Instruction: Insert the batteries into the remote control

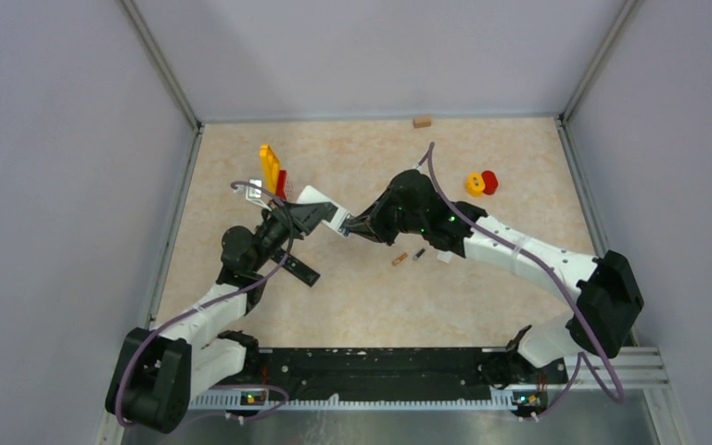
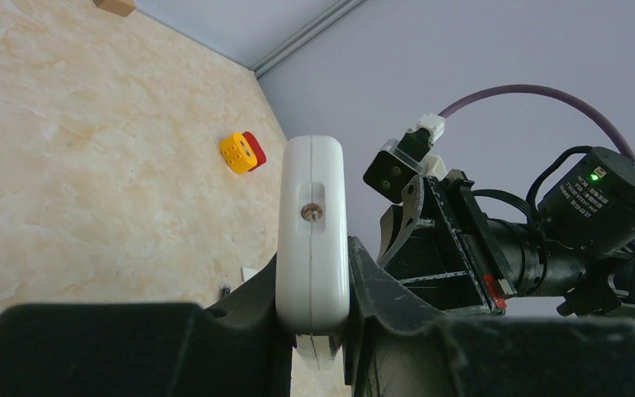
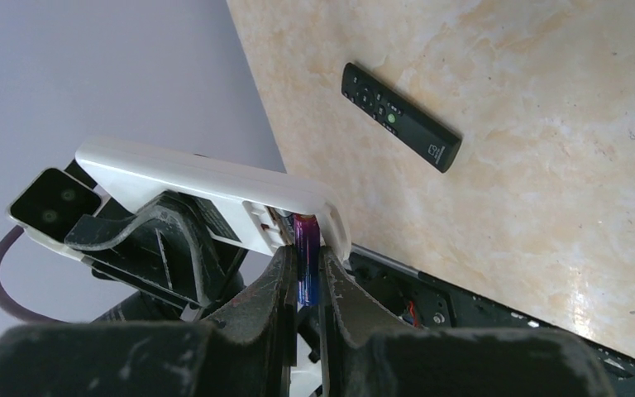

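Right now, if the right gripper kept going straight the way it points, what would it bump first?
The white remote held in the left gripper. The purple-blue battery pinched in the right gripper has its tip at the remote's open compartment, so almost no gap seems left.

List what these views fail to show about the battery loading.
Top view: the right gripper meeting the white remote is too small.
Right wrist view: the remote's rim hides the compartment's inside; fingers cover the purple-blue battery below.
Left wrist view: only one narrow face of the remote shows.
Top view: orange cell and dark cell markings too small.
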